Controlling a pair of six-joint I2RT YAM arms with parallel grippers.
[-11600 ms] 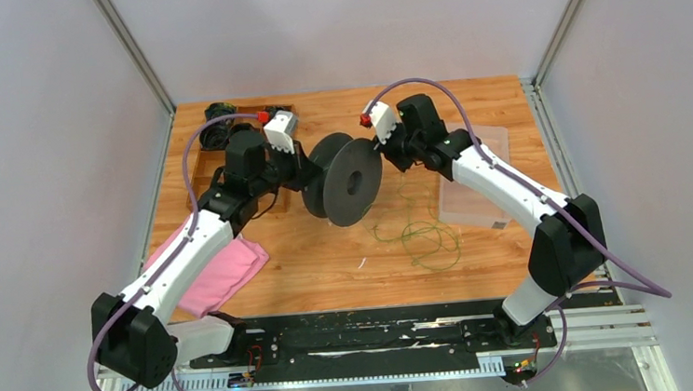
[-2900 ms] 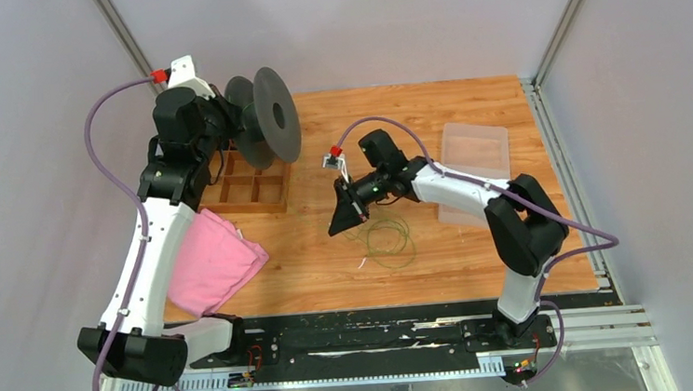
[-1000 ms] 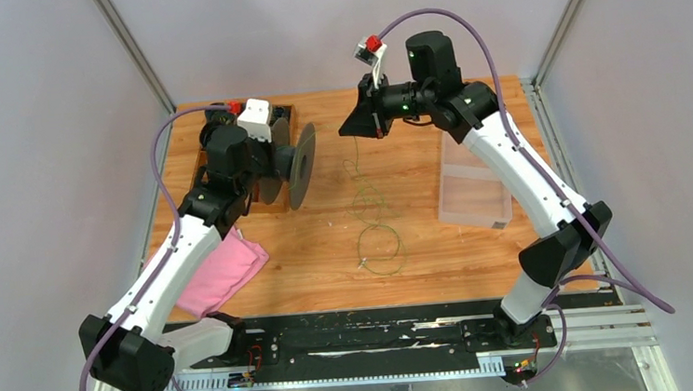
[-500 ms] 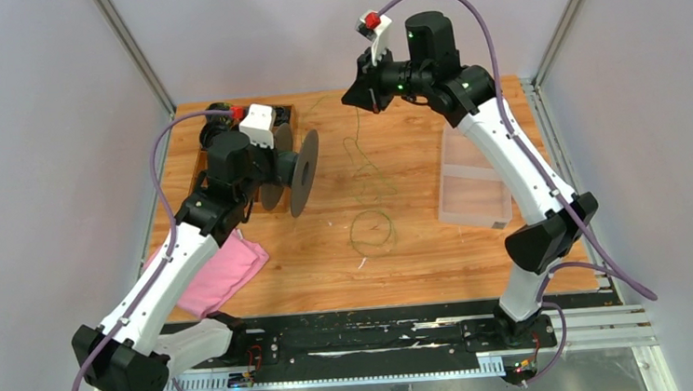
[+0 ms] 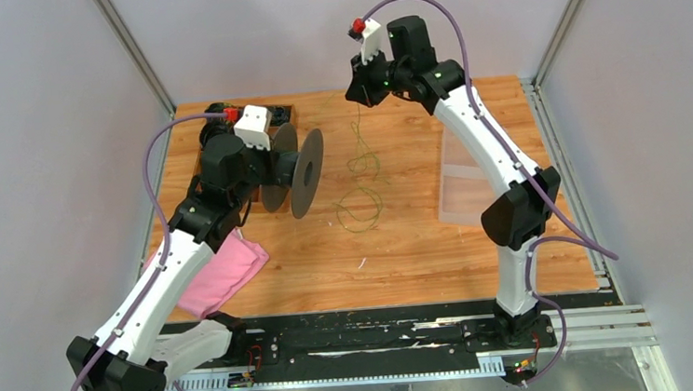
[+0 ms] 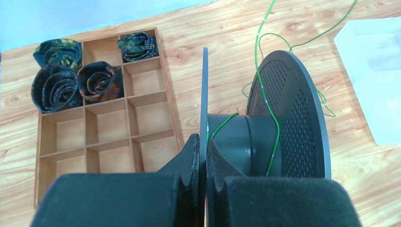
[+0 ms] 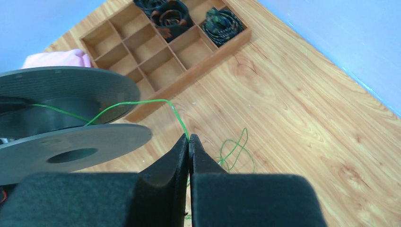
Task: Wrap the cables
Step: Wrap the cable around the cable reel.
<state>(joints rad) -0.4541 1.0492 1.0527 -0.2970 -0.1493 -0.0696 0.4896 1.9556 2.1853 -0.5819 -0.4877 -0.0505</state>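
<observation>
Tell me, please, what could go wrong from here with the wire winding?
The green wire is pinched only at the tips of the right gripper and may slip free. Its loose loops could knot when pulled. The left gripper holds the spool by one thin flange; it might twist.

The right tool (image 7: 189, 138) pinches a thin green wire (image 7: 146, 101) that runs left onto a dark grey plastic spool (image 7: 108, 137); beyond the spool lies a wooden divided tray (image 7: 201, 64).
</observation>
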